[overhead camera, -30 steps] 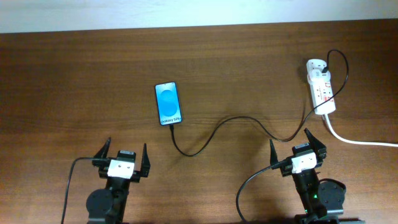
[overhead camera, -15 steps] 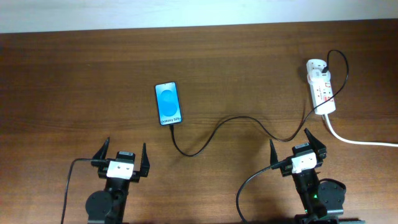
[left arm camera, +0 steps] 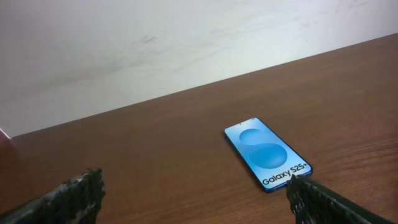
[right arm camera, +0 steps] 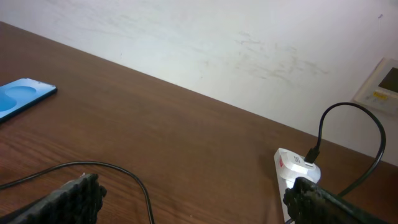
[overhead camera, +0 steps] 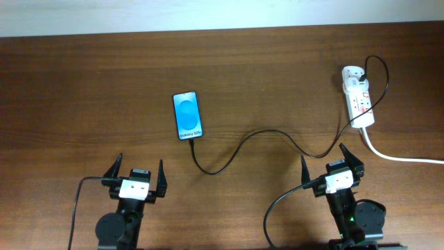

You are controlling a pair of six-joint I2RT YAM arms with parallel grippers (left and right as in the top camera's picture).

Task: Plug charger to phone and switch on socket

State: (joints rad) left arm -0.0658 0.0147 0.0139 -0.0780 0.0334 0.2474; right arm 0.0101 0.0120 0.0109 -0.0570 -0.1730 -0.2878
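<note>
Dark wood table (overhead camera: 83,90) is running up to a pale wall (left arm camera: 155,50), and nothing on it is being handled at this moment. The left gripper (overhead camera: 139,164) and right gripper (overhead camera: 326,158) are both sitting at the near edge with their jaws spread as wide as they go, holding nothing.

The phone (overhead camera: 187,115) is lying flat, screen up, left of centre and just beyond the left gripper. The charger (overhead camera: 269,130) is snaking from the phone's near end, looping right past the right gripper and climbing to the far end of the socket (overhead camera: 359,97), which is lying far right. From where I am standing I cannot tell whether the tip is seated in the phone or only touching it.

I am guessing the cable is limp and light, so pinching it mid-run will only be dragging slack; the stiff tip right at the phone is looking like the place to grip. The phone is probably slick and light enough to be sliding when pushed, so bracing its long edges seems wise. The socket's red switches are probably wanting a firm press from above.
</note>
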